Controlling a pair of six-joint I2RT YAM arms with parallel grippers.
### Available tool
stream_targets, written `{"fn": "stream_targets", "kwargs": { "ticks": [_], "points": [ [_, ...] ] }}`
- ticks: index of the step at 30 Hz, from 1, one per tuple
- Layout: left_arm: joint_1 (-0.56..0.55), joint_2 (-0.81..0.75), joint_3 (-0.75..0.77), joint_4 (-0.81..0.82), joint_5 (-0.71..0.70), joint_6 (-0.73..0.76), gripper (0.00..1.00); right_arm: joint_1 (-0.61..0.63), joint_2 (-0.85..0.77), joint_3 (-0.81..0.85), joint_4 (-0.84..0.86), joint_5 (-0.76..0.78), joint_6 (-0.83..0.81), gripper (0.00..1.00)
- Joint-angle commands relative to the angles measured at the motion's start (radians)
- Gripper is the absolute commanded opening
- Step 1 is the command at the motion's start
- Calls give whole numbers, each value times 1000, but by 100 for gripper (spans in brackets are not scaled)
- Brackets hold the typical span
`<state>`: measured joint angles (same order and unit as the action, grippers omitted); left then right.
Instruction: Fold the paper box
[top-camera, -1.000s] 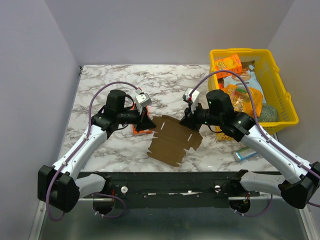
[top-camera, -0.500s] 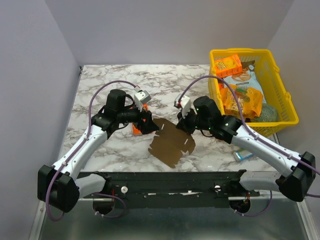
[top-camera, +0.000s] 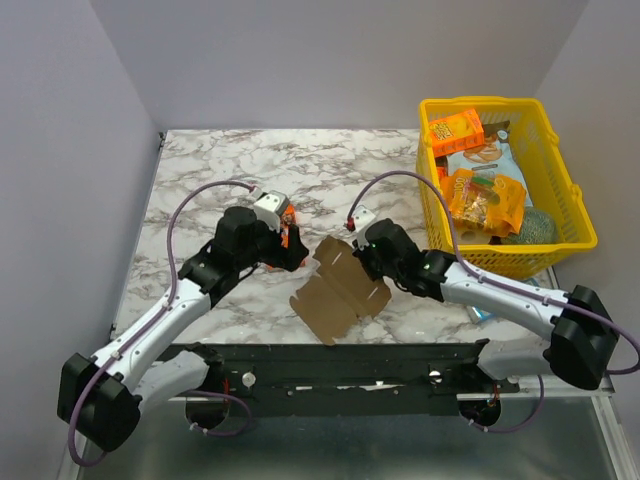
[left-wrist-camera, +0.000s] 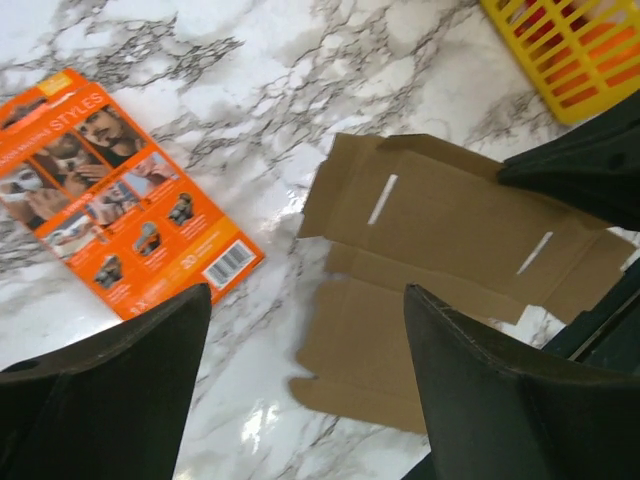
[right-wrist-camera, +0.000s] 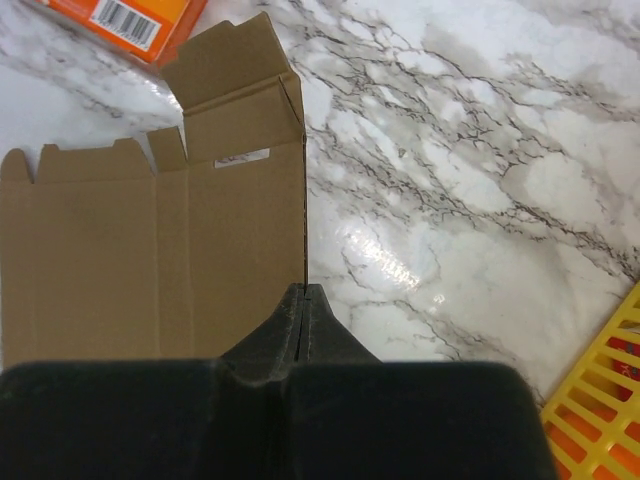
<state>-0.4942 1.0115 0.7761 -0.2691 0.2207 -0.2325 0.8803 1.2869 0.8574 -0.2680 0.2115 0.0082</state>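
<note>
The paper box (top-camera: 338, 292) is a flat brown die-cut sheet with tabs and two slits, held up off the marble top. My right gripper (top-camera: 362, 256) is shut on the sheet's right edge; in the right wrist view the paper box (right-wrist-camera: 150, 260) runs into the closed right gripper (right-wrist-camera: 303, 290). My left gripper (top-camera: 297, 256) stands open just left of the sheet. In the left wrist view the left gripper (left-wrist-camera: 307, 300) hovers over bare marble and the near-left corner of the paper box (left-wrist-camera: 450, 230), holding nothing.
An orange printed box (left-wrist-camera: 130, 200) lies flat left of the sheet, mostly under the left wrist (top-camera: 288, 224). A yellow basket (top-camera: 575, 215) of snacks stands at the right. A small packet (top-camera: 478, 313) peeks out beside the right arm.
The left gripper has opened and pulled back from the sheet. The right gripper has shut on the sheet's edge and moved down, and the sheet has shifted and turned with it.
</note>
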Motion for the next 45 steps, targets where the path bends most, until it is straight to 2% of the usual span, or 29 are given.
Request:
{"fn": "stream_targets", "kwargs": {
  "ticks": [1,4,5,6,10,11,14,16,18,25,37,45],
  "points": [
    [-78,2,-153,233,-87,-151,82,39,43,-38,99,189,6,1],
    [-125,85,-195,327,-86,-148,73,51,69,-41,108,209,15,1],
    [-156,108,-195,344,-92,-145,61,57,75,-47,119,212,18,1],
    [-170,148,-187,347,-95,-149,55,60,80,-47,122,213,21,1],
    [-240,196,-228,427,-92,-205,36,72,97,-41,122,239,52,1],
    [-251,202,-245,480,-90,-223,29,74,100,-40,127,238,53,1],
    [-283,246,-302,531,-96,-286,17,82,106,-37,134,247,67,1],
    [-302,275,-334,548,-109,-320,14,85,112,-35,136,264,79,1],
    [-316,292,-371,577,-122,-346,7,91,114,-37,139,272,85,1],
    [-336,378,-436,677,-133,-427,0,117,111,-46,161,289,108,1],
    [-339,469,-442,729,-132,-458,0,181,138,-47,170,97,251,1],
    [-339,470,-445,740,-129,-455,0,207,204,-54,132,147,306,1]
  ]
}}
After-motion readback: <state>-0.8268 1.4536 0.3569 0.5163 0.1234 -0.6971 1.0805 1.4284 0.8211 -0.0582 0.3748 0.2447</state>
